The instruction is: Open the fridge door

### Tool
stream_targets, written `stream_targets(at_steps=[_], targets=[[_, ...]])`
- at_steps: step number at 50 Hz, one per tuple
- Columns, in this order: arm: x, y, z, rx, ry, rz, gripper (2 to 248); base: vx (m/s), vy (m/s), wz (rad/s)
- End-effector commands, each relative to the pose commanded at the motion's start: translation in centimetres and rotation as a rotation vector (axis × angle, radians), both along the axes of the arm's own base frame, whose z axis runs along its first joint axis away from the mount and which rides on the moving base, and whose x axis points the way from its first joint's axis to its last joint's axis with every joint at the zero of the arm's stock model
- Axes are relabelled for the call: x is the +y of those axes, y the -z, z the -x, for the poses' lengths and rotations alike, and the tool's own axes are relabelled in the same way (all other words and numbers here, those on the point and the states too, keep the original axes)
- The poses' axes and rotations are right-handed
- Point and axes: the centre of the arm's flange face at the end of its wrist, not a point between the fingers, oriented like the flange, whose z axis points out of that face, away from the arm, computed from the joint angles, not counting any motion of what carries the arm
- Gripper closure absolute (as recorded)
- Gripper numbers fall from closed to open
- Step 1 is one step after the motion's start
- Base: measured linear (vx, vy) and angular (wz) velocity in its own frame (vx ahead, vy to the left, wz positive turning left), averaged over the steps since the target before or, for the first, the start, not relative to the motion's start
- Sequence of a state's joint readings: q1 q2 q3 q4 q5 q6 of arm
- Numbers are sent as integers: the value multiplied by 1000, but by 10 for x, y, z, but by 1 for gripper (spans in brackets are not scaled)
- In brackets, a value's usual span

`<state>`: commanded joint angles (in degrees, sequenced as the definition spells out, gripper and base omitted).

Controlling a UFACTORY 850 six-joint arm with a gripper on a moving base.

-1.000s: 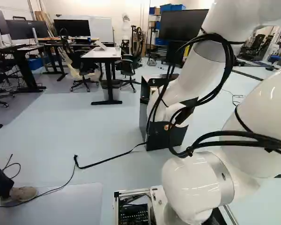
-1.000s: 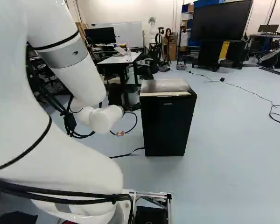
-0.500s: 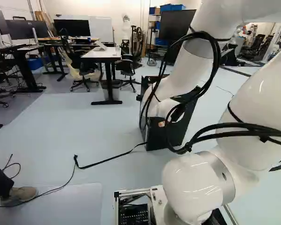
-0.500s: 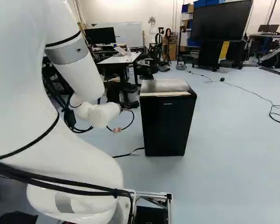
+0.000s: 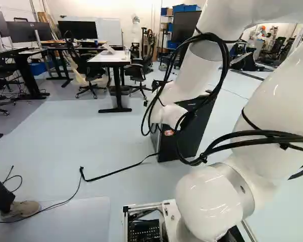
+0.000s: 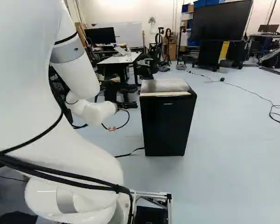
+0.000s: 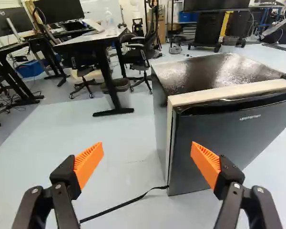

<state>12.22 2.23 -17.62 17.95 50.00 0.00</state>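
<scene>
At the left of the right base view, the white arm bent high up, then sloped down to its wrist. The black gripper had its two fingers wide apart, with pale floor showing between its orange pads. The fridge stood ahead and to the right of the gripper, its door shut.

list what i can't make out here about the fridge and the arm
- Fridge interior: hidden in all three views by the door.
- Fridge back: faces away in all three views.
- Cooling unit's underside: against the floor.
- Upper arm: cut off by the top edge in both base views.
</scene>
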Motion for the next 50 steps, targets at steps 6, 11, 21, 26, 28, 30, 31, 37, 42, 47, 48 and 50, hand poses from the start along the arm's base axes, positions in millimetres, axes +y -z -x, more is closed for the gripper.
stream_targets(at_steps=[6, 11, 21, 26, 28, 30, 31, 37, 42, 47, 48, 50], targets=[[5, 0, -2, 4, 26, -17, 3, 0, 0, 0], [9, 1, -4, 7, 49, -31, 3, 0, 0, 0], [17, 1, -11, 14, 95, -58, 3, 0, 0, 0], [22, 2, -15, 18, 120, -72, 3, 0, 0, 0], [24, 2, -16, 20, 129, -78, 3, 0, 0, 0], [26, 2, -18, 21, 139, -83, 3, 0, 0, 0], [27, 2, -19, 22, 144, -86, 3, 0, 0, 0], [32, 3, -23, 26, 175, -103, 3, 0, 0, 0], [37, 3, -27, 30, 200, -117, 3, 0, 0, 0], [42, 4, -31, 33, 227, -131, 3, 0, 0, 0], [43, 4, -31, 33, 233, -134, 3, 0, 0, 0], [45, 4, -33, 33, 244, -140, 3, 0, 0, 0]])
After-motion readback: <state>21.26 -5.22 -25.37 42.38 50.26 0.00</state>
